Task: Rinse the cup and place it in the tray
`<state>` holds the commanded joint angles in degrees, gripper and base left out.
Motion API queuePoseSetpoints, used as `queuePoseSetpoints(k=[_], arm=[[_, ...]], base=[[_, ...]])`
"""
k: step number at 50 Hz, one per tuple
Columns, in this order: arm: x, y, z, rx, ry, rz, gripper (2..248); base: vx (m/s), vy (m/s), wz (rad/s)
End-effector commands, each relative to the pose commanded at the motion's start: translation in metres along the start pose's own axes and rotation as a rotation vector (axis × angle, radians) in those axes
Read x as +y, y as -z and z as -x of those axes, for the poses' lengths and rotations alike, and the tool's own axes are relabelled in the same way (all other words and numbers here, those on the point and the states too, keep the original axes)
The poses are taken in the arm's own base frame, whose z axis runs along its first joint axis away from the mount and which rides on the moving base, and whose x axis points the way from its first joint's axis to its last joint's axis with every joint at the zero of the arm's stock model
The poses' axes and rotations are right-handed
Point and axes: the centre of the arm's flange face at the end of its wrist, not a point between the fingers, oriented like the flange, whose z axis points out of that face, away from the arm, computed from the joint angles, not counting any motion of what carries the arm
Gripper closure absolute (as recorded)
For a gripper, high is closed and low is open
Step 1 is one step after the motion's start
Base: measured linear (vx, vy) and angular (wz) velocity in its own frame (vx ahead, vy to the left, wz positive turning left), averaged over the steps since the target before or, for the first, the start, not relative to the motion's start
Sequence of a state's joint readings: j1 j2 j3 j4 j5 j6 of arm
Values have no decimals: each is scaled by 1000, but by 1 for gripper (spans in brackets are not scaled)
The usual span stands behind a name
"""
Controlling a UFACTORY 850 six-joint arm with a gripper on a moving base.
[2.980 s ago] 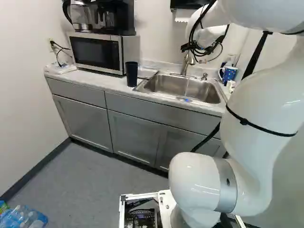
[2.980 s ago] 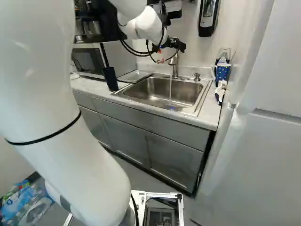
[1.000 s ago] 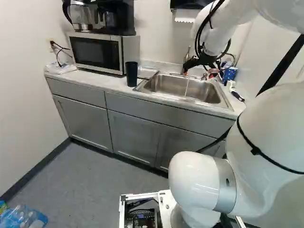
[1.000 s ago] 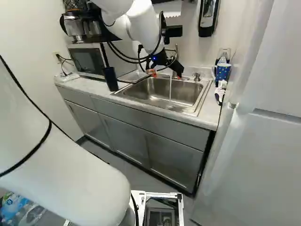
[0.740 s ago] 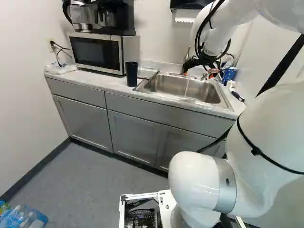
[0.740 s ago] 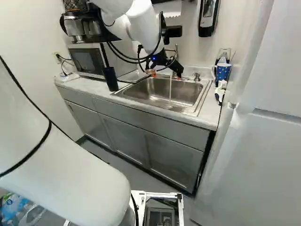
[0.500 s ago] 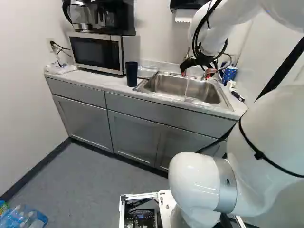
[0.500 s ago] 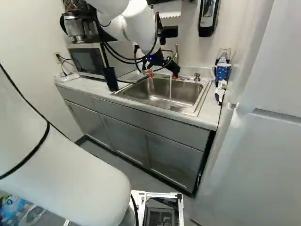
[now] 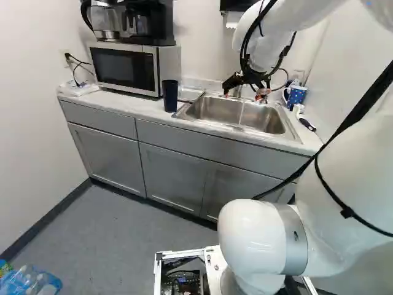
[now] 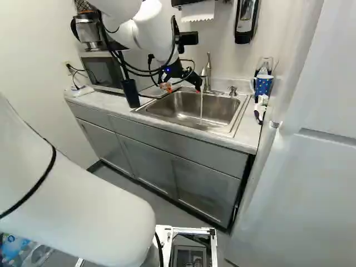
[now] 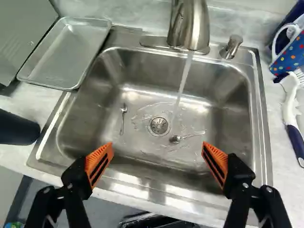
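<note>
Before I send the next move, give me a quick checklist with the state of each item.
1. Jaws open, nothing between them: ok.
2. Dark cup in the jaws: not ok, on the counter beside the sink.
3. Water running: ok, falling into the sink.
4. Tray free for the cup: ok, nothing visible on it.
5. Sink free of utensils: not ok, fork and spoon lie inside.
6. Dark cup clean inside: cannot tell.
</note>
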<state>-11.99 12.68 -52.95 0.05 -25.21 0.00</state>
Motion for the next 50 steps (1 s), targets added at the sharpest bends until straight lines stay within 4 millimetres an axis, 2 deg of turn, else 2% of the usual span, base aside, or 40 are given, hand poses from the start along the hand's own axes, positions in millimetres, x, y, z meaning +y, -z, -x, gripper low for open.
queuePoseSetpoints(k=[28, 50], arm=[[-44, 7, 9, 3, 81, -69, 3], [-79, 7, 8, 1, 144, -123, 3]], base=[[0, 0, 0], [0, 0, 0]])
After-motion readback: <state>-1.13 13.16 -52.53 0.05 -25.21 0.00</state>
